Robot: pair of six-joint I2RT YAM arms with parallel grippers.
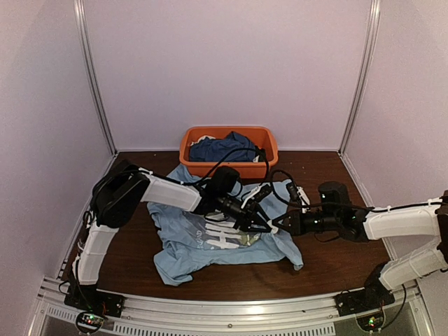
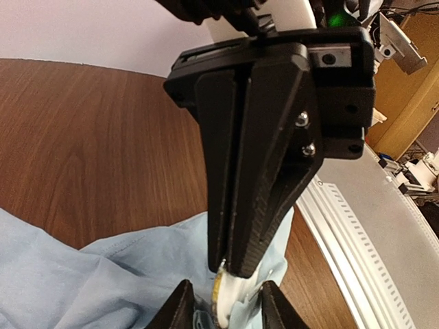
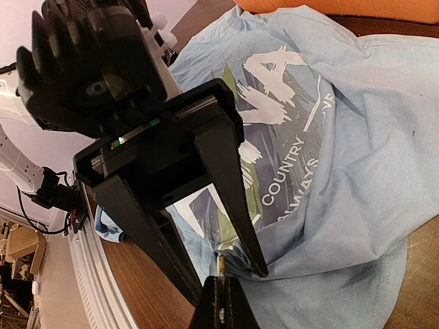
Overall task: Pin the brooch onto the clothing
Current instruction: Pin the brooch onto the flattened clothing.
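Observation:
The light blue T-shirt (image 1: 189, 238) lies crumpled on the wooden table, its print facing up (image 3: 274, 137). Both grippers meet over its right part. My right gripper (image 1: 276, 225) is shut on the brooch (image 3: 221, 264), a thin metallic disc seen edge-on at its tips (image 3: 220, 279). It presses the brooch against a raised fold of the shirt. My left gripper (image 1: 264, 224) is open, and its fingers (image 3: 236, 199) straddle that fold. In the left wrist view the brooch (image 2: 219, 295) sits between my left fingertips (image 2: 182, 308), under the right gripper (image 2: 236, 264). The brooch is only a small white spot from above.
An orange basket (image 1: 192, 140) holding a dark blue garment (image 1: 220, 148) stands at the back, touching the shirt's top edge. An aluminium rail (image 1: 210, 318) runs along the table's near edge. Pale walls enclose the left, back and right sides.

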